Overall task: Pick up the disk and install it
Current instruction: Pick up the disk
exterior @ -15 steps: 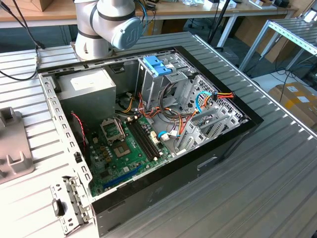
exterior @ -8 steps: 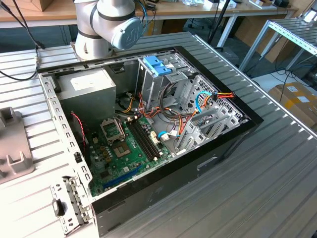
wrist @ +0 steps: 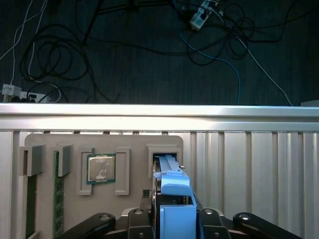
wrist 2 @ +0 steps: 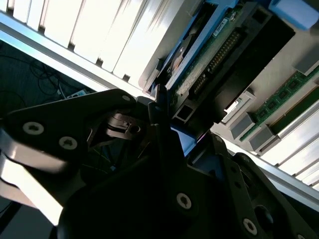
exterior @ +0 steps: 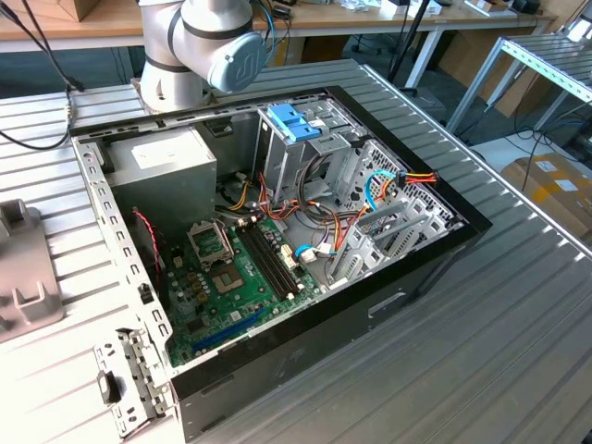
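Note:
The disk (wrist: 172, 179) stands on edge in a slot of a grey holder plate (wrist: 70, 144). Its blue rails and blue tab point toward the camera. My gripper (wrist: 177, 219) has its black fingers (wrist: 209, 219) on both sides of the blue tab and looks shut on it. In the second wrist view, the disk (wrist 2: 214, 55) shows its green circuit board and dark body. There the gripper (wrist 2: 174, 134) clamps a blue part of the disk. In the exterior view, the open computer case (exterior: 444, 250) lies on the table.
The holder plate also carries a processor chip (wrist: 101, 168) and memory sticks (wrist: 59, 199). Beyond the table's edge (wrist: 159, 117) is a dark floor with cables. Inside the case are a pale blue bracket (exterior: 294, 120), a grey power-supply box (exterior: 162, 166) and a green motherboard (exterior: 240, 277).

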Robot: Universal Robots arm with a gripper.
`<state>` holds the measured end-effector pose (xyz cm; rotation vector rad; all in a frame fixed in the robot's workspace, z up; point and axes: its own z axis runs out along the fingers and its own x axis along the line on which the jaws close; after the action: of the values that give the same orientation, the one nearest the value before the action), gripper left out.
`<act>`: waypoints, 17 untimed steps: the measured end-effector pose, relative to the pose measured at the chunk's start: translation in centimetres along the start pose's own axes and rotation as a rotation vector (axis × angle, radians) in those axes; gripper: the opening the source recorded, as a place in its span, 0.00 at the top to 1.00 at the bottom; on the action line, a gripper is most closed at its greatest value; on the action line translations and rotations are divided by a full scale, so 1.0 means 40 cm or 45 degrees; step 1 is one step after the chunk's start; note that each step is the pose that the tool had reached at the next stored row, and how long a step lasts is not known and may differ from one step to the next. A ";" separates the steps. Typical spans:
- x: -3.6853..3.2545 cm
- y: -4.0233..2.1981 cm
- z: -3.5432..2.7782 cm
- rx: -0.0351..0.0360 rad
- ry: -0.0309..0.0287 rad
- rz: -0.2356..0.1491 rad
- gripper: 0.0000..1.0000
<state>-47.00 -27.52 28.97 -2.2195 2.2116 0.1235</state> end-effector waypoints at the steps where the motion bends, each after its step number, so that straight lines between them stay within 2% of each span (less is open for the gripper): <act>1: 0.000 0.000 -0.002 0.0001 0.0000 0.000 0.63; 4: -0.001 0.000 -0.008 -0.0001 -0.0002 0.000 0.63; 17: -0.001 0.001 -0.019 0.0002 -0.0032 0.000 0.63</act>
<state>-47.00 -27.52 29.72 -2.2181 2.2101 0.1261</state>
